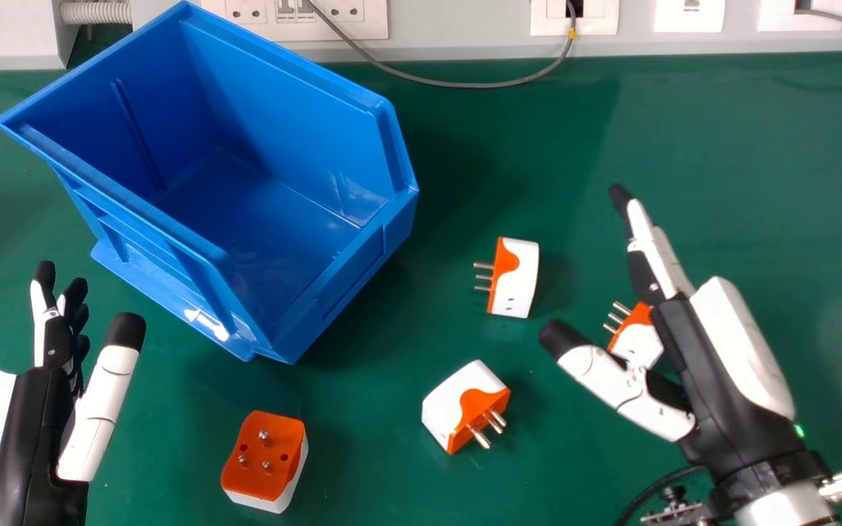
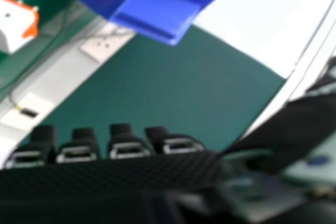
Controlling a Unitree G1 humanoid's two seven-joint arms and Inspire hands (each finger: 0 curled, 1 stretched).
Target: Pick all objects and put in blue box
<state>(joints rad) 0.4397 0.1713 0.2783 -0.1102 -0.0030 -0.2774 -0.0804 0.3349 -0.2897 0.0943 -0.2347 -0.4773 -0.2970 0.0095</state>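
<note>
The right hand [image 1: 713,365] is open at the right of the head view, over an orange and white plug adapter [image 1: 640,340] that shows partly between its thumb and fingers. In the right hand view my right hand [image 2: 126,174] has its fingertips extended. A second adapter [image 1: 520,277] lies right of the blue box [image 1: 340,292], its pins facing the box. Another adapter [image 1: 461,405] is nearer the front, and one more adapter [image 1: 264,456] stands pins up below the box. The box is empty inside. My left hand [image 1: 41,409] is open at the left, apart from everything.
Along the back of the green table [image 1: 721,146] runs a pale panel with sockets [image 1: 293,14], and a grey cable [image 1: 465,84] loops down from it onto the table. The box [image 2: 157,14] and an adapter [image 2: 18,24] appear in the right hand view.
</note>
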